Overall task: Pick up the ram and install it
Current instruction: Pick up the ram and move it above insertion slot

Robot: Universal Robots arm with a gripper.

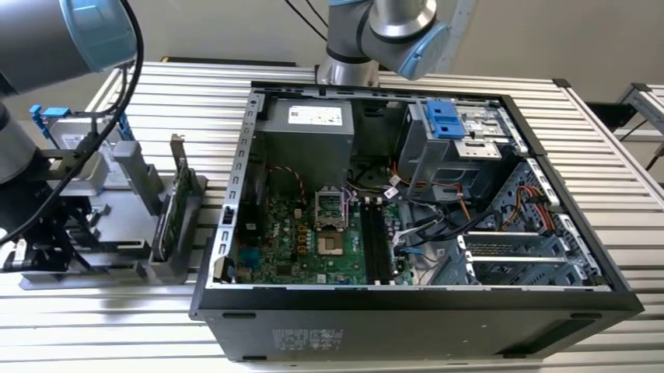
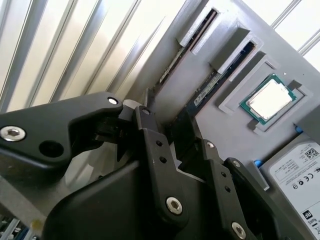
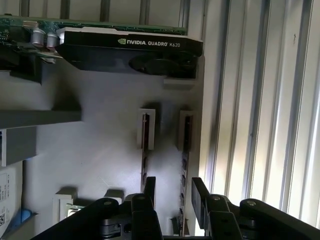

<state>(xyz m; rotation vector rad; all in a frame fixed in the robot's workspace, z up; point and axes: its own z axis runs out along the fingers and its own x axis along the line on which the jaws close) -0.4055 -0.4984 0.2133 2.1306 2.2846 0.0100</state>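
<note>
Two ram sticks stand on edge in the slots of a grey holder tray (image 3: 100, 145). One ram stick (image 3: 186, 134) (image 2: 206, 92) sits in the slot by the tray's edge, and the other ram stick (image 3: 145, 134) (image 2: 176, 64) is in the slot beside it. In both wrist views my gripper (image 3: 174, 189) (image 2: 165, 119) hangs low over the tray, open, its black fingers (image 3: 200, 195) on either side of the edge-side stick's near end. I cannot tell if they touch it. In the exterior view the motherboard's black slots (image 1: 375, 249) lie inside the open computer case (image 1: 415, 299).
The tray (image 1: 114, 264) sits at the exterior view's left of the case, with my arm (image 1: 31, 194) over it. On the tray stand a graphics card (image 1: 171, 210) (image 3: 130, 45), a processor chip (image 2: 270, 97) and a silver hard drive (image 2: 300, 170). Cables cross the case.
</note>
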